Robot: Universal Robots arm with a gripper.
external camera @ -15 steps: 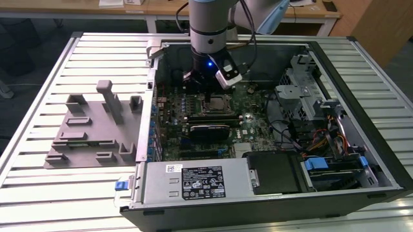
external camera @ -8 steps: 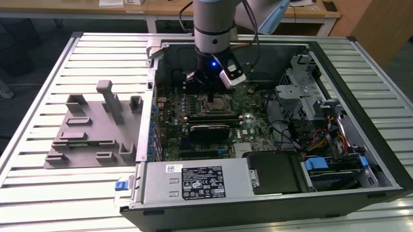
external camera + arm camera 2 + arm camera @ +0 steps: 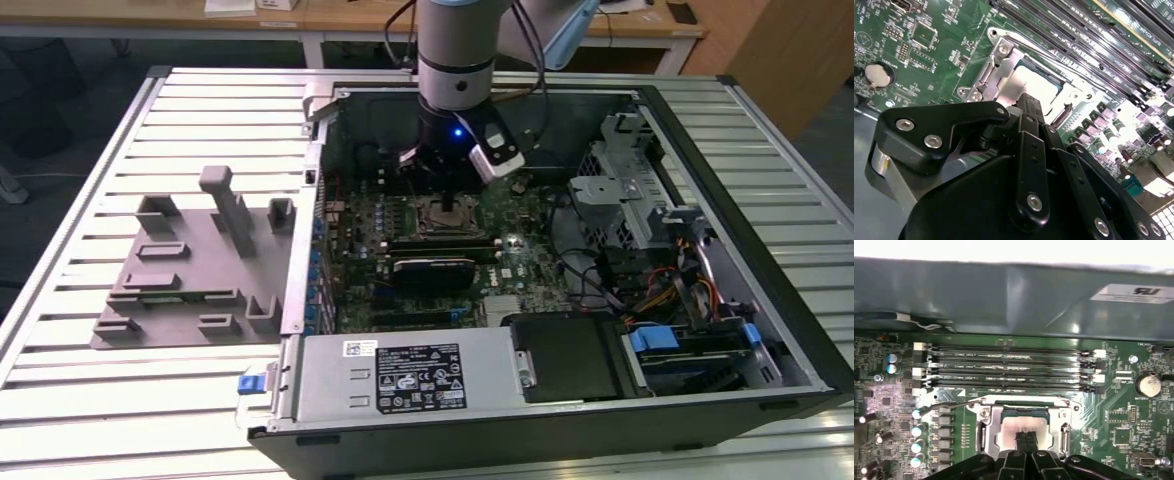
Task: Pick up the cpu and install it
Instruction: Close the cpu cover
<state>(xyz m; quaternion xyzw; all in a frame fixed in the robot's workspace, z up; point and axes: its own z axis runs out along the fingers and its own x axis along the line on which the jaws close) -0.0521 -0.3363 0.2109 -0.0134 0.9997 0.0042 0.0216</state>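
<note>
Hanging straight down into the open computer case (image 3: 561, 440), the arm (image 3: 458, 60) sets its gripper (image 3: 447, 203) over the processor socket (image 3: 446, 222). In the exterior view this is toward the twelve o'clock end of the motherboard (image 3: 527, 255).

In both wrist views the two black fingers (image 3: 1021, 440) lie pressed together with no more than a hairline seam between them. Nothing is clamped in them. Their tips sit over the middle of the cpu (image 3: 1006, 434), which lies flat inside the socket's metal frame (image 3: 983, 432). Its silvery top shows on either side of the fingers. The tips seem to touch that top, though from these angles I cannot be sure of contact.

A thin wire lever (image 3: 949, 405) runs out from one corner of the frame. Four memory slots (image 3: 1009, 367) lie side by side just beyond the socket, between it and the case wall. A coin cell (image 3: 1147, 385) sits on the board well apart from the socket, and a row of small capacitors (image 3: 918, 437) stands near the frame's other side.

In the exterior view, a grey plastic tray (image 3: 187, 270) rests on the slatted table (image 3: 200, 110) at nine o'clock of the case, on the exterior view's left. The power supply (image 3: 400, 375) fills the case's six o'clock edge. A drive cage (image 3: 614, 180) stands at three o'clock of the socket.
</note>
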